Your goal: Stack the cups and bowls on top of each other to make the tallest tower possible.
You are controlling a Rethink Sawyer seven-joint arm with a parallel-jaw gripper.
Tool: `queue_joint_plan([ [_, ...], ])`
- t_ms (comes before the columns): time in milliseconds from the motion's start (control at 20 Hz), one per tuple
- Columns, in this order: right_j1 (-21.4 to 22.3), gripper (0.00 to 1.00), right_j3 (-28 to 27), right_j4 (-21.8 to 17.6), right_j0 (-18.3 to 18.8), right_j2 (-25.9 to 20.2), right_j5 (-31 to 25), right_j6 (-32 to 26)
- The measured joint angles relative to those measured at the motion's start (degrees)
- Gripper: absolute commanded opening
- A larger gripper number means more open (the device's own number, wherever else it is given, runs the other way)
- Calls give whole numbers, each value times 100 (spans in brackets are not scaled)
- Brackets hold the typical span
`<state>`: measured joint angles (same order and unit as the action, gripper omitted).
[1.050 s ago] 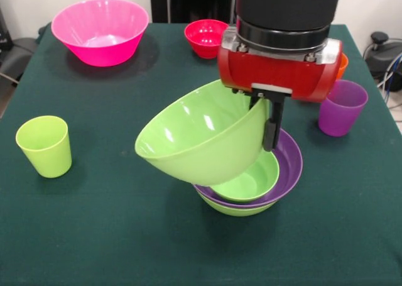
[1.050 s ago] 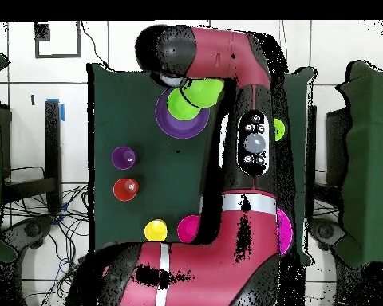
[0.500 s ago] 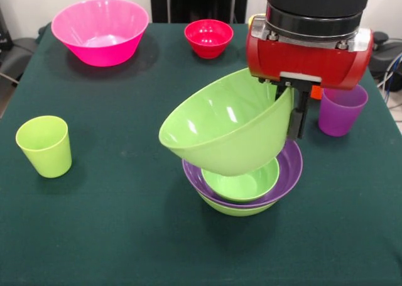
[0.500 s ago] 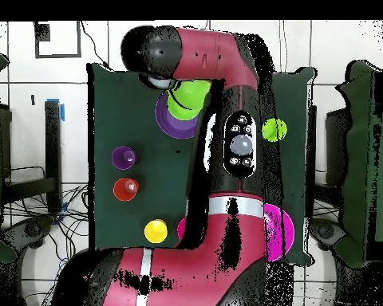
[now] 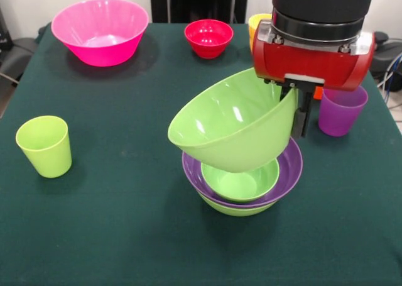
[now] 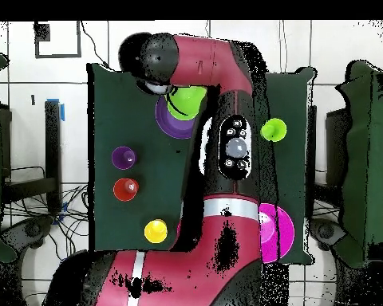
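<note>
Gripper (image 5: 299, 110): clamped on the rim of the large lime green bowl (image 5: 232, 132), which hangs tilted, mouth toward the upper left, its base just over the stack. Stack: small lime green bowl (image 5: 242, 180) nested in the wide purple bowl (image 5: 289, 166), itself in another lime green bowl (image 5: 235, 209); whether the tilted bowl touches it is unclear. Large pink bowl (image 5: 100, 31): far left of the surface (image 5: 113, 236). Small red bowl (image 5: 208, 38): far centre. Lime green cup (image 5: 44, 146): left, upright. Purple cup (image 5: 341, 108): right, upright. Yellow-orange cup (image 5: 257, 25): partly hidden behind the arm.
</note>
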<state>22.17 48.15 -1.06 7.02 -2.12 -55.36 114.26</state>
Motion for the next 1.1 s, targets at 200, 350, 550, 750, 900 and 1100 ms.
queue_joint_plan([
  [200,1,0,178,32,-38,126,142,1],
  [350,-4,0,329,71,-54,210,309,1],
  [550,-17,0,458,144,-70,299,480,1],
  [750,-40,0,492,197,-93,377,543,1],
  [900,-72,0,492,232,-125,473,552,1],
  [1100,-86,0,492,262,-166,578,553,1],
])
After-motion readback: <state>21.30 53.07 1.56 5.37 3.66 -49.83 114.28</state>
